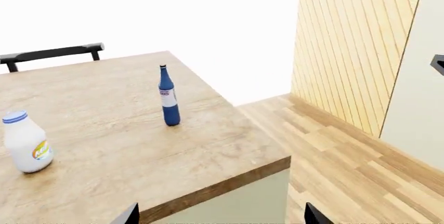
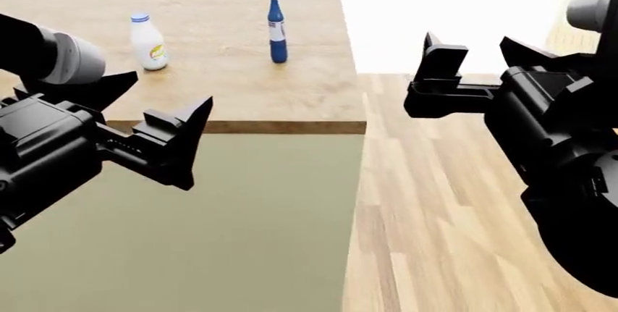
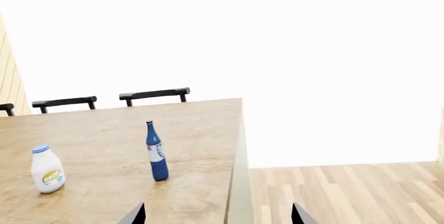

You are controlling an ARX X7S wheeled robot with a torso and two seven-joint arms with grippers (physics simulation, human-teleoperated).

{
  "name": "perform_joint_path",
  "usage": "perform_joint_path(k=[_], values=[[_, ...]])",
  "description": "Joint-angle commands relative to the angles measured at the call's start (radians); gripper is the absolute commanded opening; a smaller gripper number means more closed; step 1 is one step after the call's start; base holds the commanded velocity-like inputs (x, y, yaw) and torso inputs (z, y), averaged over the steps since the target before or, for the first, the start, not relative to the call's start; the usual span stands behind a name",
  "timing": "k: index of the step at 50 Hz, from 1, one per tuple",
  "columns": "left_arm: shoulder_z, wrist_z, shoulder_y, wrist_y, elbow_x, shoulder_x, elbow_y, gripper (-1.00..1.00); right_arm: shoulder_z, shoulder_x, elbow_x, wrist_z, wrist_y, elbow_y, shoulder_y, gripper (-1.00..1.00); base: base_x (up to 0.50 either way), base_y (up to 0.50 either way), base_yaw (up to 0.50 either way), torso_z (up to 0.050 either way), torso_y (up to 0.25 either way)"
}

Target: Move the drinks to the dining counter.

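Step in hand: looks like two of three drinks are already parked on the dining counter, and both arms hang empty in front of it. The tall green glass bottle isn't in any view, so my guess is it's the one left to fetch.

Left gripper (image 2: 159, 113): black angular fingers spread wide, nothing between them, held out in front of the counter's near edge.

Small white bottle (image 2: 147, 41): rounded plastic-looking body, blue cap, yellow label, standing upright on the counter top, well back from the near edge.

Slim dark-blue bottle (image 2: 277, 28): long thin neck, white label, glossy like glass, upright, near the white one and closer to the counter's right edge.

Dining counter (image 2: 231, 95): wide light-brown wood-plank top with visible grain, over a flat matte olive-green base with no handles.

Right gripper (image 2: 473, 51): blocky black fingers parted, holding nothing, hanging over the floor to the right of the counter.

Floor (image 2: 435, 203): light wooden planks, smooth finish.

Black chair backs (image 3: 154, 94): thin dark rails poking up behind the counter's far side.

Next move: I'd say turn away and find the green bottle, then grab it upright; tall glass tips easily.
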Motion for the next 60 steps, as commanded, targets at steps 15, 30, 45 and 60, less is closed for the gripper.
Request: perform_joint_path(k=[15,30,45,60], values=[[-0.034,-0.063,0.028,0.055,-0.032,-0.034,0.047,1.00,0.029,0.029,0.015,-0.005,-0.039,-0.029,-0.045,1.00,-0.28,-0.50,0.00,0.001,0.000],[-0.416,-0.217,0.280,0.179,-0.244,-0.242,0.239,1.00,0.107,0.117,0.051,0.015,-0.121,-0.109,-0.133,1.00,-0.27,-0.50,0.00,0.000,0.000],[-1.144,-0.585,0.576,-0.033,-0.673,-0.211,0.266,1.00,0.122,0.134,0.041,0.048,-0.128,-0.119,-0.135,1.00,-0.17,-0.30,0.00,0.000,0.000],[-1.314,-0.667,0.632,-0.103,-0.786,-0.163,0.238,1.00,0.186,0.201,0.086,0.073,-0.197,-0.178,-0.201,1.00,0.00,-0.50,0.00,0.000,0.000]])
